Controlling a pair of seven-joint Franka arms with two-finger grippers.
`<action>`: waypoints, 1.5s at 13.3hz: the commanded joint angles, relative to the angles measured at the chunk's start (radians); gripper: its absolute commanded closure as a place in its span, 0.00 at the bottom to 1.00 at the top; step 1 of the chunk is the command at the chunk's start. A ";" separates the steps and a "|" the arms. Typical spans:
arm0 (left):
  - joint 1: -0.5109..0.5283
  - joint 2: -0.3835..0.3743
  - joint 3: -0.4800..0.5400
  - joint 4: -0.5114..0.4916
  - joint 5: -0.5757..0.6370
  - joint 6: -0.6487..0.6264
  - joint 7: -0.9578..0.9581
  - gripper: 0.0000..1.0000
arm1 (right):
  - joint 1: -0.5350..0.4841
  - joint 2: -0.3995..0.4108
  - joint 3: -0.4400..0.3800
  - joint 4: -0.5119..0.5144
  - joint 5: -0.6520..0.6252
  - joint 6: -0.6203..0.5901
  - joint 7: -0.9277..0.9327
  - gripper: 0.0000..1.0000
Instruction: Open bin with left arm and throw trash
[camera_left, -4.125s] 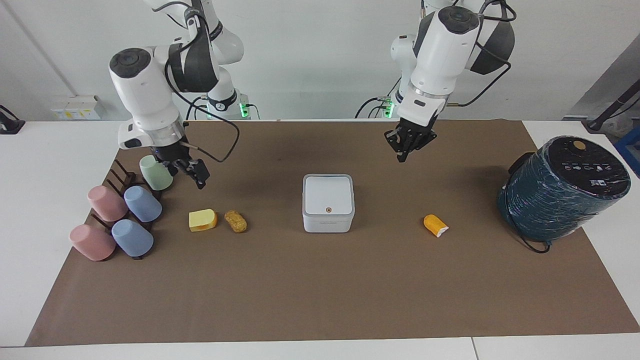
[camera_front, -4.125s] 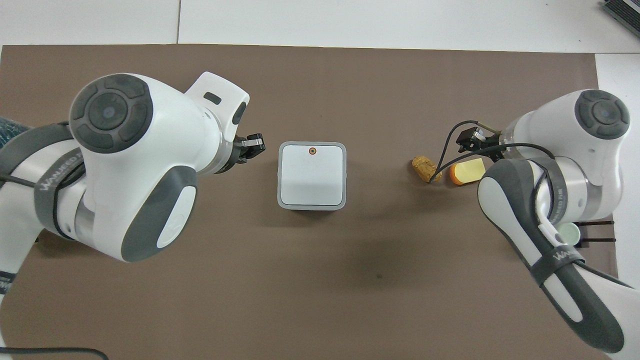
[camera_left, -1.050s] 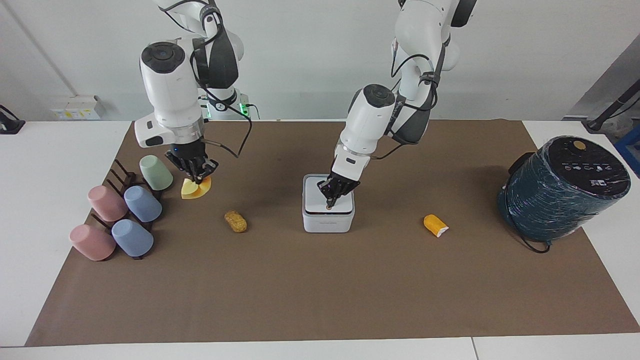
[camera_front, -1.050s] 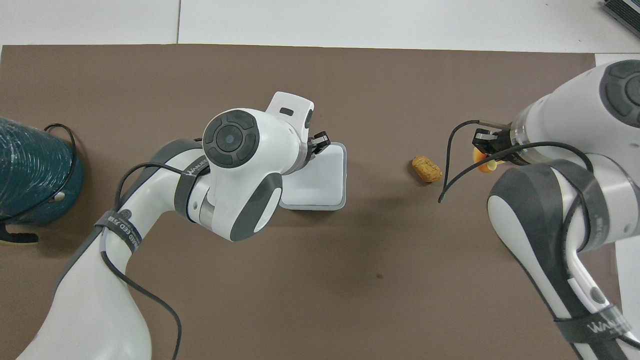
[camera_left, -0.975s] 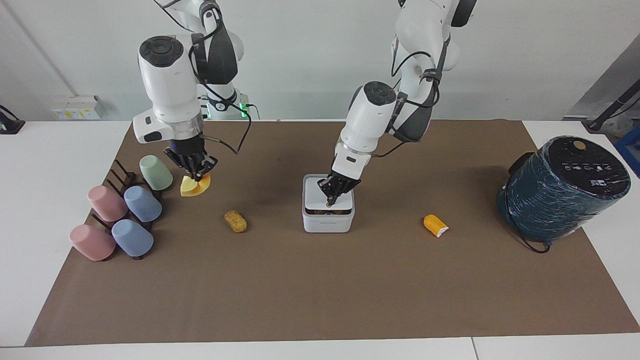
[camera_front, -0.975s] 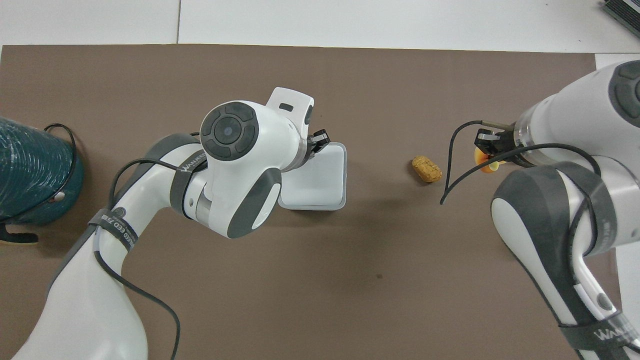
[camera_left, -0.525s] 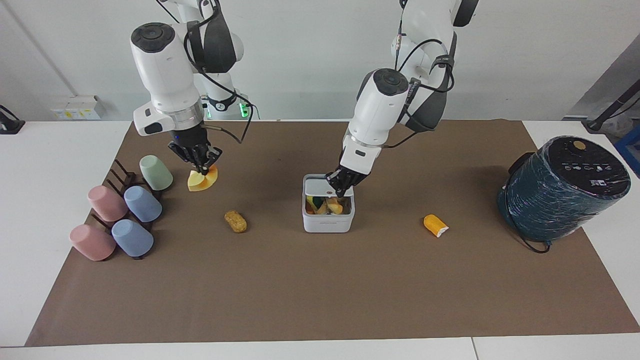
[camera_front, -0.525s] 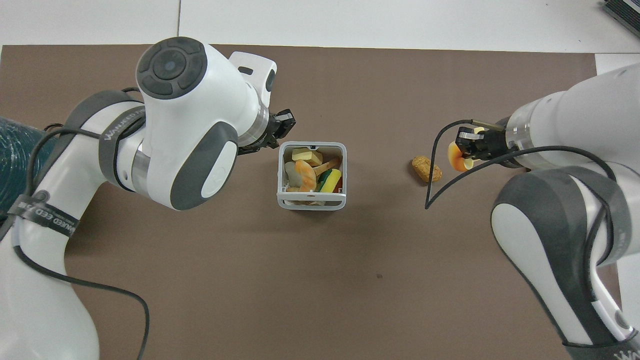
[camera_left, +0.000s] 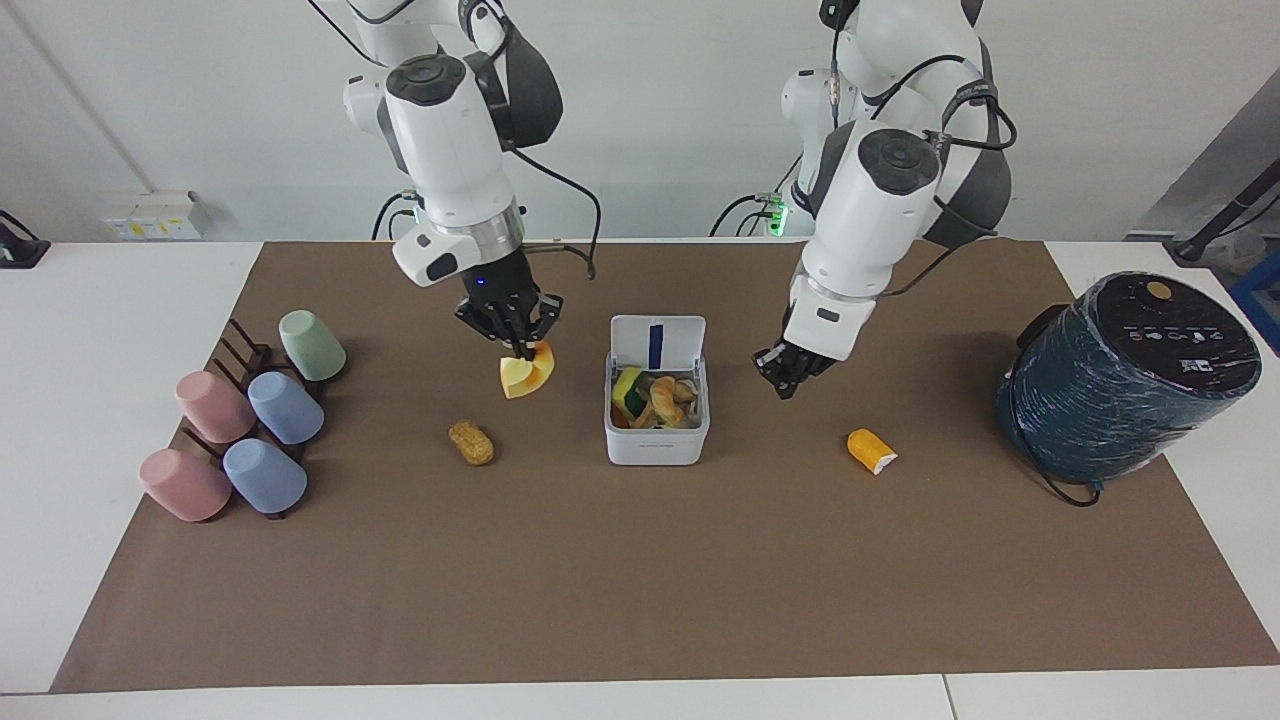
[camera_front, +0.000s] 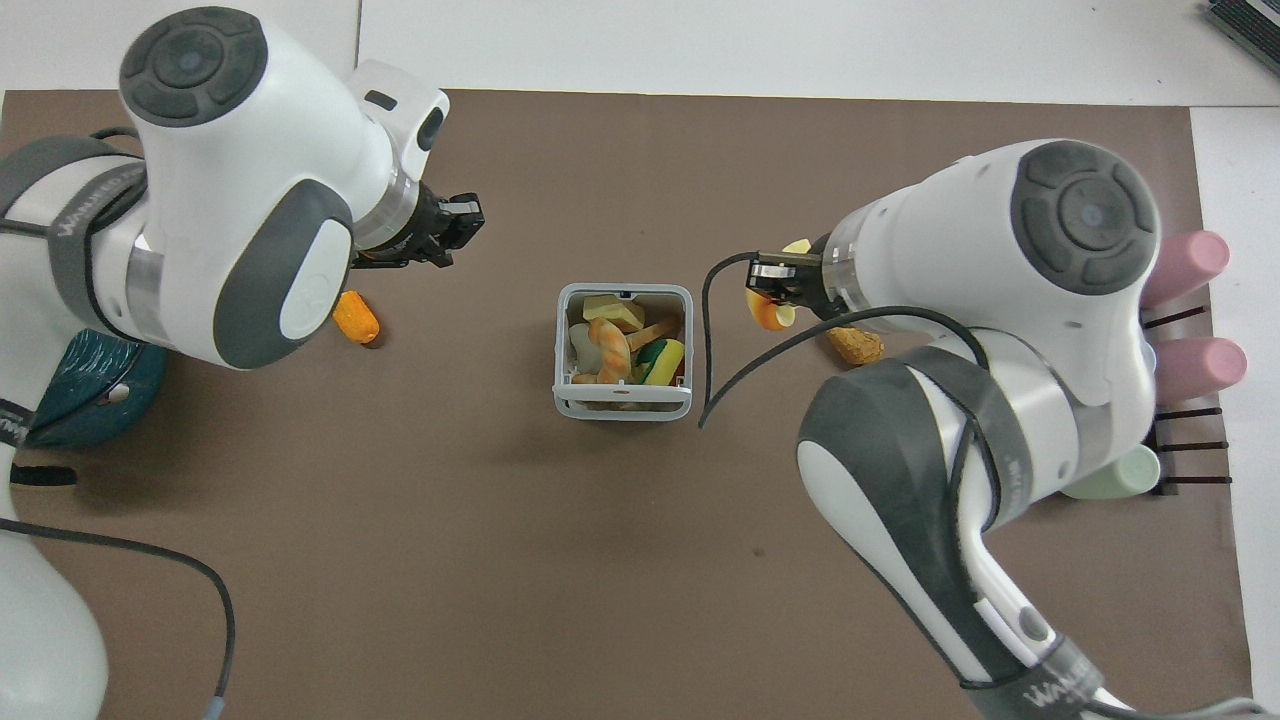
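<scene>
Trouble, from the facing view, could come at the drop: the right gripper (camera_left: 522, 347) has its jaws clamped on the yellow wedge block with an orange rind (camera_left: 527, 374), hanging over the brown mat (camera_left: 640, 580) just beside the small white square bin (camera_left: 655, 440), not yet above its mouth. The bin looks nearly full of toy food, so I'd guess a release from this height might bounce the wedge off the heap or catch the rim. The hinged lid (camera_left: 657, 343) stands upright on the robots' side and may swing down if knocked. The left gripper (camera_left: 785, 383), jaws closed and empty, hangs over the mat toward its own arm's end of the counter, near the orange piece with a white end (camera_left: 872, 450). The tan crusty oblong (camera_left: 471, 442) lies toward the right arm's end.

Overhead, the bin (camera_front: 623, 405) shows its open mouth crammed with coloured pieces. The wedge (camera_front: 778, 310) peeks from the right gripper (camera_front: 770, 283), close to the rim. The left gripper (camera_front: 462, 225) is well clear.
</scene>
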 joint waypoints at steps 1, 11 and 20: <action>0.067 -0.018 -0.007 -0.031 0.013 -0.006 0.127 0.98 | 0.059 0.107 0.005 0.094 0.050 0.058 0.085 1.00; 0.180 -0.090 0.001 -0.425 0.033 0.387 0.278 0.30 | 0.153 0.193 0.006 0.055 0.170 0.093 0.176 1.00; 0.208 -0.018 0.001 -0.518 0.033 0.557 0.093 0.30 | 0.175 0.230 0.005 0.060 0.174 0.121 0.178 0.00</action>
